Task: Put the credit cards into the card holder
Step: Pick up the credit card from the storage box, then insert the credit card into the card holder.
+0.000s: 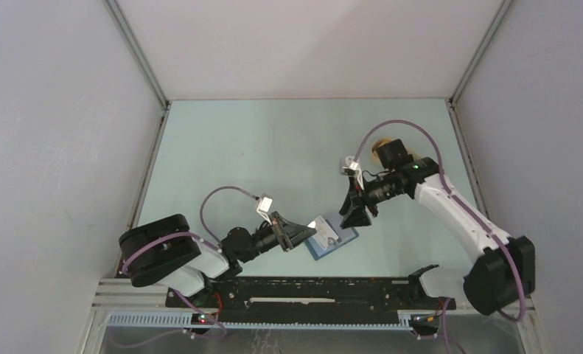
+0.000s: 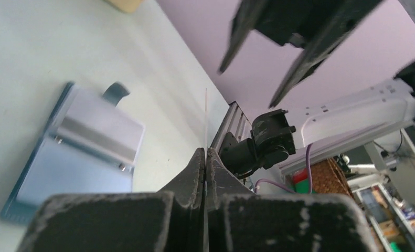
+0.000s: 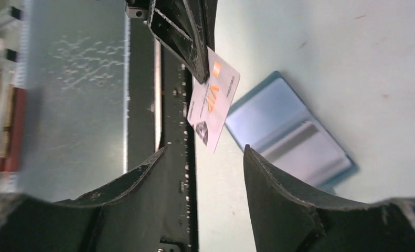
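The teal-blue card holder point(image 1: 335, 240) lies open on the table; it shows in the left wrist view point(image 2: 79, 149) and the right wrist view point(image 3: 294, 139). My left gripper point(image 1: 308, 233) is shut on a whitish credit card point(image 1: 323, 227) with orange VIP lettering point(image 3: 214, 100), held face-up just above the holder's left part. In the left wrist view the card is a thin edge point(image 2: 205, 118) rising from the fingertips. My right gripper point(image 1: 354, 214) is open and empty, hovering just above and right of the holder, its fingers point(image 3: 278, 184) framing the card.
A tan object point(image 1: 381, 148) sits behind the right arm's wrist at the back right, and its corner shows in the left wrist view point(image 2: 124, 4). The black base rail point(image 1: 310, 291) runs along the near edge. White walls enclose the table.
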Available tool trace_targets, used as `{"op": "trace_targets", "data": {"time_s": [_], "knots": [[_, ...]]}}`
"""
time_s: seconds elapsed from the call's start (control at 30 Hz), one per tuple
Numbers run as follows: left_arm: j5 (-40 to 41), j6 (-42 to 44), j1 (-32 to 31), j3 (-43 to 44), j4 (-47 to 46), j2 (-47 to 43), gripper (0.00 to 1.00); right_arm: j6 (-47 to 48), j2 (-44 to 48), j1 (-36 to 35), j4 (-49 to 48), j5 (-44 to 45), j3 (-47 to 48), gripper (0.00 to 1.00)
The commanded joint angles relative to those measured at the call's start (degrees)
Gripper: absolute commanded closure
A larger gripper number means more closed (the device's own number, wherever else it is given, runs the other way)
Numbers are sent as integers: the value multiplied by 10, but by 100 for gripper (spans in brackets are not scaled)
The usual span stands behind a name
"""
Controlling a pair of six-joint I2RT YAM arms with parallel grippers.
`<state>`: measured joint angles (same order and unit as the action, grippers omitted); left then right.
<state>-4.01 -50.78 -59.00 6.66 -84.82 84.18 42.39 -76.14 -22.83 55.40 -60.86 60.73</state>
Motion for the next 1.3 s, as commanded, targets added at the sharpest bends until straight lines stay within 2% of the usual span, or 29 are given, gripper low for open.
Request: {"op": "trace_targets", "data": {"time_s": [0.0,0.17,0.27,0.4,0.63,1.27], "knots": [[88,-86,-6,-38,-20,-13,100,-50,63,20,-84,57,-28,40],[245,-123,-63,-47,-21,-11,100,-142,43,60,-149,27,-69,46],[311,-135,-95,-39,-21,10,100,-160,9,85,-151,14,-76,51],[361,-154,-117,-31,-22,41,100,-177,-16,91,-166,87,-76,55],[371,-160,-122,-12,-22,75,100,-196,-34,86,-187,174,-76,51],[370,-173,-111,41,-23,158,100,-197,-119,74,-159,197,-47,50]]}}
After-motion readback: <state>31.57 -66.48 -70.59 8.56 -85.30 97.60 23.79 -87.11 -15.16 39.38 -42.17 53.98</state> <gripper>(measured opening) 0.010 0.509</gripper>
